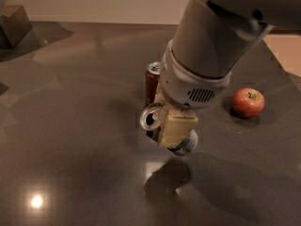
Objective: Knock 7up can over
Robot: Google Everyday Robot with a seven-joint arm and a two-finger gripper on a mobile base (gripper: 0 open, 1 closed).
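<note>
The 7up can (151, 118), silver with a shiny top, is tilted well over. Its open top faces left toward the camera and its base (189, 145) points right. My gripper (169, 136) hangs from the big white arm (207, 46) and is shut on the can. One cream finger (177, 128) crosses the can's front; the other finger is hidden behind it. The can seems to be held a little above the dark table (70, 140), with its shadow below it.
A red can (151, 81) stands upright just behind the gripper. A red apple (248, 102) lies to the right. A dark box (11, 27) sits at the far left corner. The table's right edge runs past the apple.
</note>
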